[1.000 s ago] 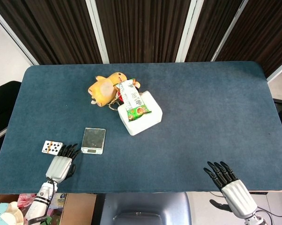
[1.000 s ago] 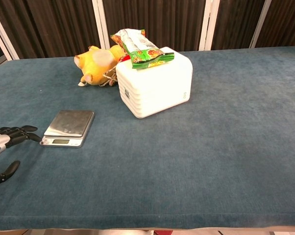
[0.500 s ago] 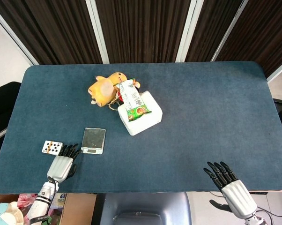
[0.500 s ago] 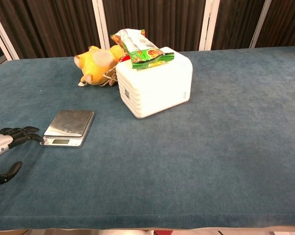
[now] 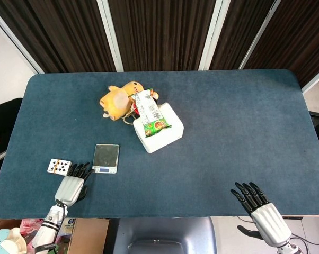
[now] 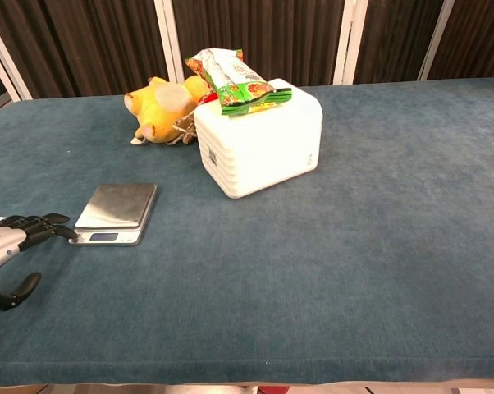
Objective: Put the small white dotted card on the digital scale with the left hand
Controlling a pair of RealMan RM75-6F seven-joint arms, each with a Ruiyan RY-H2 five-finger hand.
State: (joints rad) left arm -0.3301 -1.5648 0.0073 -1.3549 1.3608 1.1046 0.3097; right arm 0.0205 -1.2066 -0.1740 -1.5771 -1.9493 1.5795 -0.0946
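Card (image 5: 59, 166) sits flat near the table's (image 5: 228, 116) left front corner, and the left hand (image 5: 72, 183) is just beside it to the right, fingers spread and holding nothing. Compared with a second ago the hand has barely moved, fingertips still pointing toward the scale, so I'd say the pickup hasn't started yet, more like it's lining up again. Digital scale (image 5: 106, 158) is right next to the hand, so it's a short hop once the card is grabbed. Not much room on the left, with the table edge close. Further right, the white box (image 5: 160, 131) with the snack bag (image 5: 150, 113) is well clear. Right hand (image 5: 257, 206) hangs spread and empty past the front edge.
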